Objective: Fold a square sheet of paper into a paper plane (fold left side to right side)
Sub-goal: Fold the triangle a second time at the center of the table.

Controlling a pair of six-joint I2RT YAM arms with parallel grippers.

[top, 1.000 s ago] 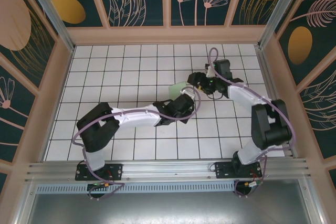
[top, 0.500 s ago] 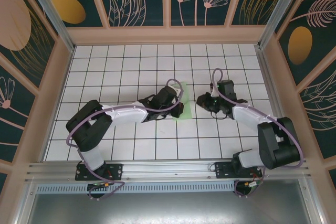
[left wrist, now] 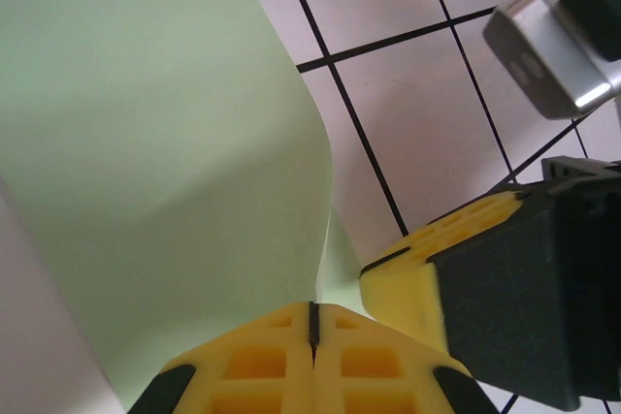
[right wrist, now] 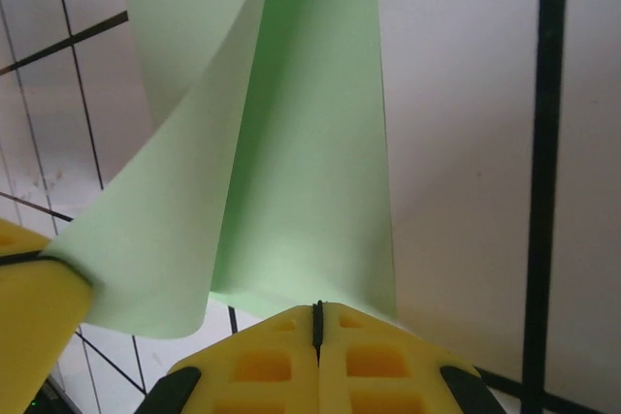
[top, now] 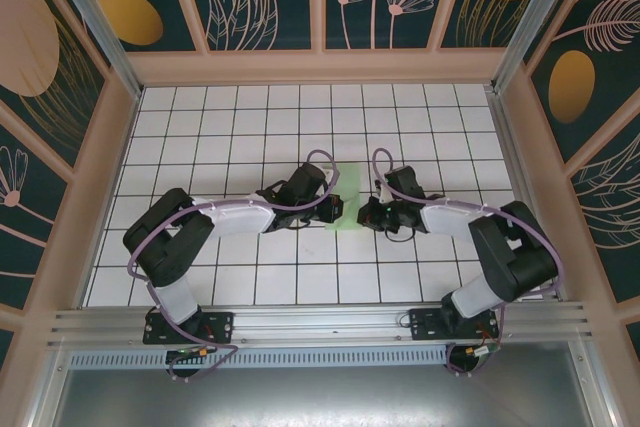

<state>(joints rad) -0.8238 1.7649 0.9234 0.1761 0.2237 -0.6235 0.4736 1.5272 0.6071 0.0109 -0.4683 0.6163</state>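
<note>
The square sheet of paper [top: 347, 199], pale green, lies mid-table between my two grippers, half folded over itself. In the left wrist view its curled flap [left wrist: 165, 143] arches up and its edge runs into my left gripper [left wrist: 312, 322], which is shut on it. My right gripper [right wrist: 315, 322] is shut, its tips down on the near edge of the sheet's flat lower layer [right wrist: 310, 191]; whether it pinches paper is unclear. From above, the left gripper [top: 336, 209] sits at the sheet's left side and the right gripper [top: 366, 215] at its right. No paper plane shape is seen.
White tiled floor [top: 250, 137] with black grid lines, walled by a raised wooden border [top: 320, 67]. Both arms reach in from the near rail [top: 320, 322] and nearly meet. One right finger [left wrist: 437, 269] is close beside the left tips.
The right gripper came from the back right, forward and left to the sheet, and shut. The left gripper carried the sheet's edge leftward and lower, so the sheet now lies between both.
</note>
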